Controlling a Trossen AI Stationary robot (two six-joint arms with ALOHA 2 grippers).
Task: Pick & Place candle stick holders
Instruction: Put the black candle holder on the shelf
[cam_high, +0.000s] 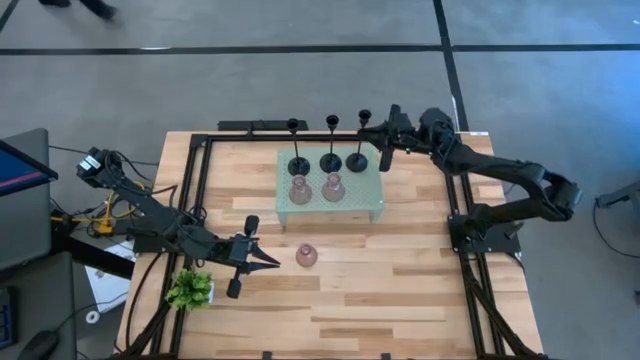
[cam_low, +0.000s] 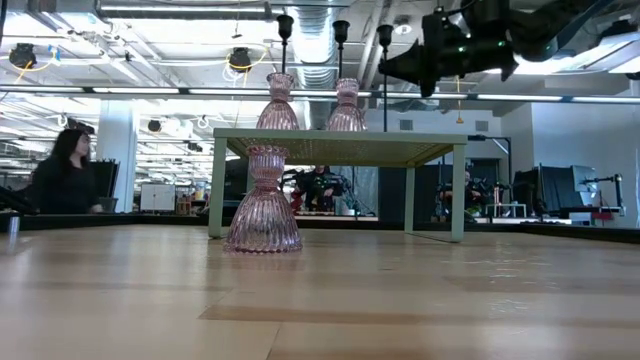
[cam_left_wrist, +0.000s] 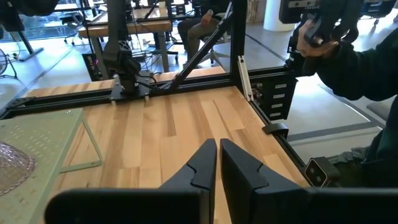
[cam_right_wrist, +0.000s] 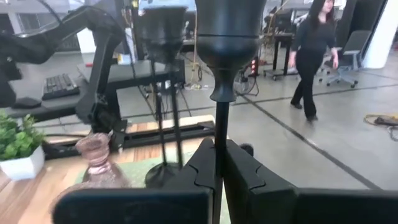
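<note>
Three black candle stick holders (cam_high: 298, 165) (cam_high: 331, 160) (cam_high: 357, 159) stand by their round bases on the far part of the pale green stand (cam_high: 368, 203). Two pink holders (cam_high: 299, 189) (cam_high: 333, 187) stand on it in front of them. A third pink holder (cam_high: 306, 256) (cam_low: 263, 205) stands on the table in front of the stand. My right gripper (cam_high: 373, 129) (cam_right_wrist: 217, 149) is at the stand's far right, shut on the rightmost black holder. My left gripper (cam_high: 268, 259) (cam_left_wrist: 217, 163) is shut and empty, just left of the pink holder on the table. My right gripper pinches the thin stem (cam_right_wrist: 218, 127) of the rightmost black holder between its two fingers, in the stem's upper half below the cup (cam_right_wrist: 227, 37). The fingers come about level from the table's far right and lie across the stem. The holder is upright, its base (cam_high: 357, 160) over the stand's top.
A small green plant (cam_high: 190, 290) in a white pot stands at the table's near left. Black frame rails (cam_high: 200, 175) run along the table's left, far and right sides. People show in the room beyond (cam_right_wrist: 314, 56) (cam_low: 65, 175). Bare wood (cam_high: 400, 290) lies in front of the stand.
</note>
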